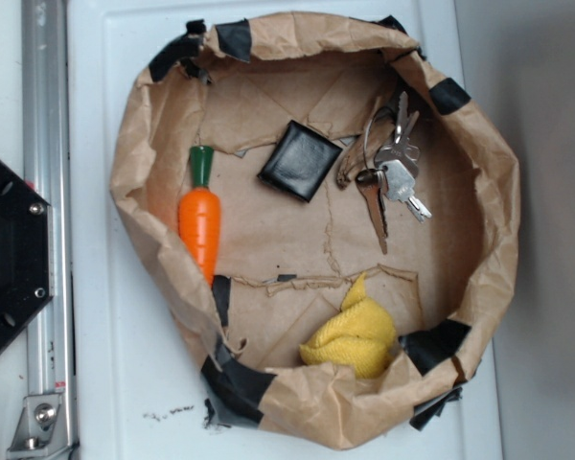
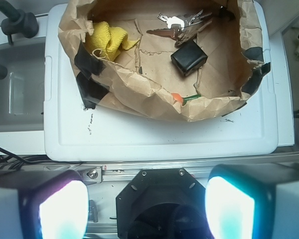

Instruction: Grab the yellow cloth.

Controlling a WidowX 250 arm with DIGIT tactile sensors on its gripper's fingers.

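Note:
The yellow cloth (image 1: pixel 353 333) lies crumpled inside a shallow brown paper bag (image 1: pixel 153 172), against the bag's near right wall. In the wrist view the yellow cloth (image 2: pixel 108 40) shows at the upper left, inside the same paper bag (image 2: pixel 134 92). My gripper (image 2: pixel 147 209) is far from it, held high over the robot's black base. Its two glowing fingertips (image 2: pixel 64 209) stand wide apart with nothing between them. The gripper does not show in the exterior view.
In the bag also lie an orange toy carrot (image 1: pixel 200 216), a black wallet (image 1: pixel 300 160) and a bunch of keys (image 1: pixel 391 172). The bag sits on a white lid (image 1: pixel 115 383). The black robot base (image 1: pixel 10 254) and a metal rail (image 1: pixel 46 192) are at the left.

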